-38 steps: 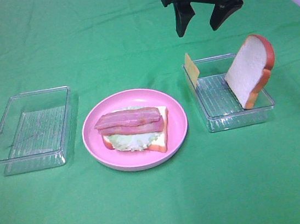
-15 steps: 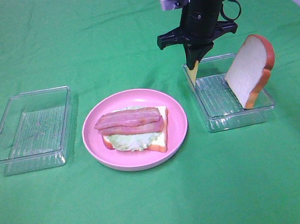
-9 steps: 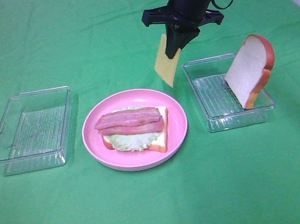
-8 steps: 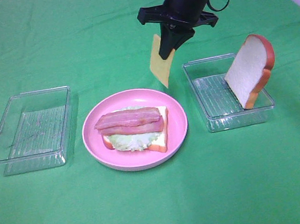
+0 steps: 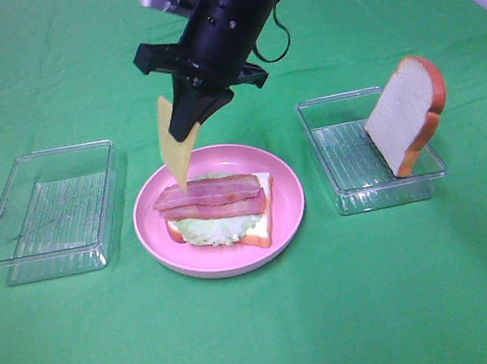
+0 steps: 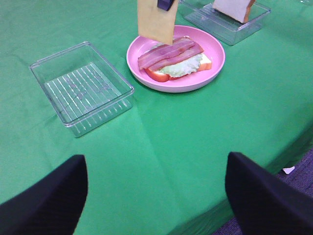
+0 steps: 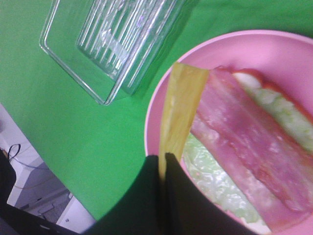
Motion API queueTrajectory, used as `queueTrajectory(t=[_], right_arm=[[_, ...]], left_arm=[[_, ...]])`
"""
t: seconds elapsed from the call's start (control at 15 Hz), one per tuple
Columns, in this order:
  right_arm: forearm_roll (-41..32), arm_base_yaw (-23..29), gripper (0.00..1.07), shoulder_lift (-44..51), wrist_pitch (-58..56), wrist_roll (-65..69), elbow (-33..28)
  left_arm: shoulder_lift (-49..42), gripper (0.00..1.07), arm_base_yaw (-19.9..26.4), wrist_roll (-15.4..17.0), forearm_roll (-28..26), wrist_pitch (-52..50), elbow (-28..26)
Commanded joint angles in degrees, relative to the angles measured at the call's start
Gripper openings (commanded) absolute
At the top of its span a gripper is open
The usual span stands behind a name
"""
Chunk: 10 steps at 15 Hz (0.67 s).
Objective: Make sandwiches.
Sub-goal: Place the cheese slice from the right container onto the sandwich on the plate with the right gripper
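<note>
Because the right gripper [image 5: 191, 122] pinches the cheese slice [image 5: 176, 150] only by its upper edge, the slice dangles slanted. Released like this, I judge it could land off-centre or slide off the bacon [image 5: 210, 197] onto the plate [image 5: 288, 196]. The half-built sandwich [image 5: 231, 227] lies below the gripper, mostly off to one side rather than squarely under it. An empty tray [image 5: 55, 247] sits near, and a second tray [image 5: 344, 196] holding a bread slice [image 5: 401, 116] sits farther off. Nothing blocks the descent. The left gripper [image 6: 156, 196] hangs spread, well apart over the counter [image 6: 195, 127].
</note>
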<state>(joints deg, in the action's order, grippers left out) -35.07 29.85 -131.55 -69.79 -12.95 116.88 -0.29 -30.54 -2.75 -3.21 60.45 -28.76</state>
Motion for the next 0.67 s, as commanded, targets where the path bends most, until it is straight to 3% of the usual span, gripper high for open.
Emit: queueTrajectory(t=[0.07,0.2,0.4,0.67], right_arm=[[0.69,1.72,0.0,-2.06,-3.78,-0.74,-0.23],[3.09,1.55,0.0,-4.3,-3.9,2.98,-0.23],[12.43,1.55,0.0,-4.81,-3.9,8.88,-0.23],[14.67,1.55,0.0,-4.87,-4.01,10.31,-0.23]], left_arm=[[-1.26,0.75,-0.23,0.29,0.23,-0.52,0.17],[-1.26,0.75,-0.23,0.29,0.23,-0.52,0.17],[-1.26,0.75,-0.23,0.29,0.23,-0.52,0.17],[-1.26,0.75,-0.23,0.29,0.23,-0.52,0.17]])
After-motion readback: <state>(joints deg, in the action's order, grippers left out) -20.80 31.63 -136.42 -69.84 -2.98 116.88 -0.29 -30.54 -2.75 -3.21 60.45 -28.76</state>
